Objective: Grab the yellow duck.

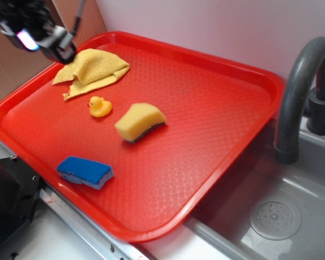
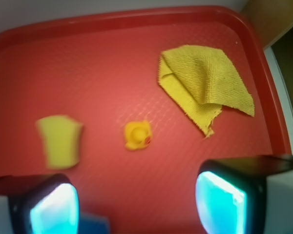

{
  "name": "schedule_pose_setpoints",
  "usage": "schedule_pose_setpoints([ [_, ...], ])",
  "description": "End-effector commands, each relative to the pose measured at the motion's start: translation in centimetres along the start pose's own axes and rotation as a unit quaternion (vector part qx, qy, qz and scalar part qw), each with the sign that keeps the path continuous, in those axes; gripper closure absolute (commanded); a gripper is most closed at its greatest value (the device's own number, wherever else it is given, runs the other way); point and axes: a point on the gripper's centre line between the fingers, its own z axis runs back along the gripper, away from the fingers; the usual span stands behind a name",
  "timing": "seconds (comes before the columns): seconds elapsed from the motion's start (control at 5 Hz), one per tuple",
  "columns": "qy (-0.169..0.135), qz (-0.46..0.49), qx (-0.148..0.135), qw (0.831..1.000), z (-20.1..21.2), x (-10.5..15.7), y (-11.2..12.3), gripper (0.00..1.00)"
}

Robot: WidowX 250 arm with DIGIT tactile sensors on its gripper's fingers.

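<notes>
The yellow duck [image 1: 99, 106] is small and glossy with an orange beak. It sits on the red tray [image 1: 206, 108] left of middle. In the wrist view the duck [image 2: 137, 135] lies ahead of the jaws, near the centre. My gripper [image 1: 43, 40] hangs high above the tray's left side, nearer the front than the cloth, well apart from the duck. In the wrist view the gripper [image 2: 136, 204] is open and empty, its two pads [image 2: 219, 204] wide apart with bare tray between them.
A mustard-yellow cloth [image 1: 92, 69] lies folded at the tray's back left. A yellow sponge with a dark base [image 1: 140, 122] lies right of the duck. A blue sponge [image 1: 85, 171] lies near the front edge. A grey tap [image 1: 303, 92] and sink [image 1: 274, 216] are at the right.
</notes>
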Motion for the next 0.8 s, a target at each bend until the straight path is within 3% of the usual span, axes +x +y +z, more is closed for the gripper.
schedule_pose_setpoints([
  [0.0,0.009,-0.030,0.014,0.999,-4.2,2.4,0.4,0.00],
  [0.6,0.074,-0.060,0.023,0.995,-9.9,2.0,1.6,0.00],
])
